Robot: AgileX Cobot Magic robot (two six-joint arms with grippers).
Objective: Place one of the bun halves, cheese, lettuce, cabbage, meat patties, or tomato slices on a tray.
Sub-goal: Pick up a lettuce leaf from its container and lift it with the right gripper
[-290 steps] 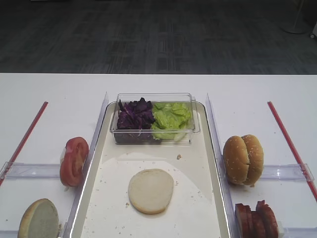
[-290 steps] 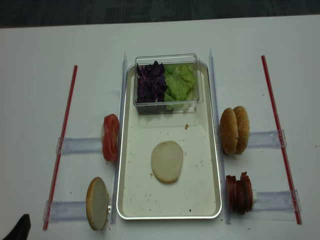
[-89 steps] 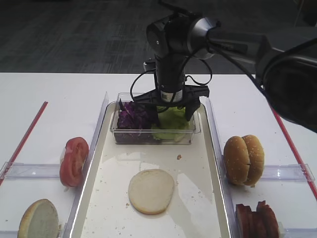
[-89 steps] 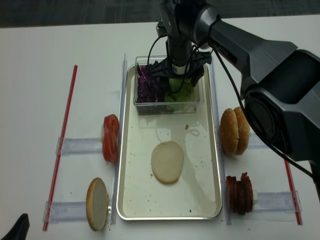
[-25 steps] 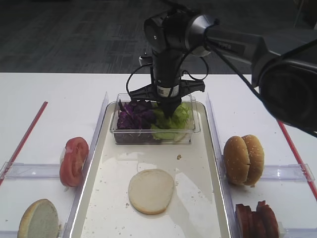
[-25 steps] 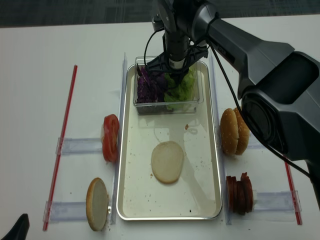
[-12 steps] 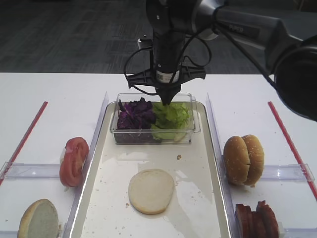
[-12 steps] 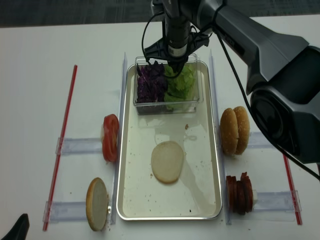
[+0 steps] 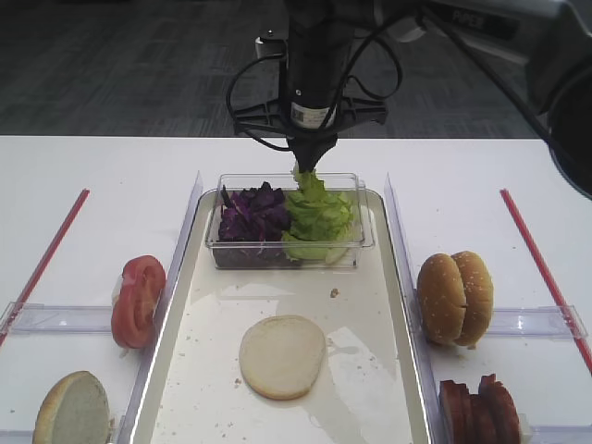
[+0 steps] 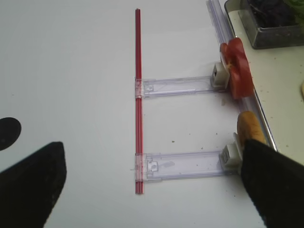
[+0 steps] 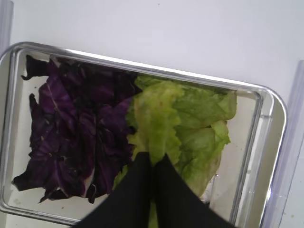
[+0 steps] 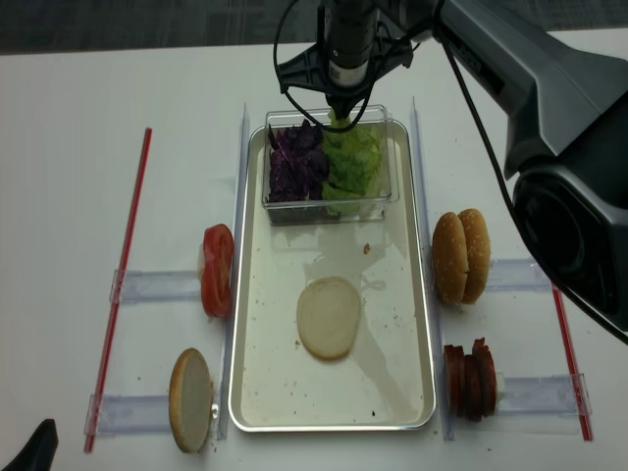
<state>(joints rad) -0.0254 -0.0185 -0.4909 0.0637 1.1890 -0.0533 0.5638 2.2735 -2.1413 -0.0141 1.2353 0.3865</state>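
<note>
Right wrist: cabbage (image 11: 76, 137) beside lettuce (image 11: 164, 123)

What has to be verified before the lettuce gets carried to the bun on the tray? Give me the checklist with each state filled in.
1. right gripper shut on the lettuce leaf: ok, fingertips pinch its upper end.
2. Leaf clear of the clear box: not ok; it is stretched upward, its bottom still among the other leaves.
3. Purple cabbage not lifted along: ok, it lies in the box.
4. Drop spot: ok, the bun half lies cut face up on the tray, nothing on it.
5. left gripper out of the way: ok, beside the tray.
6. Leaf free of neighbouring leaves: cannot tell.
</note>
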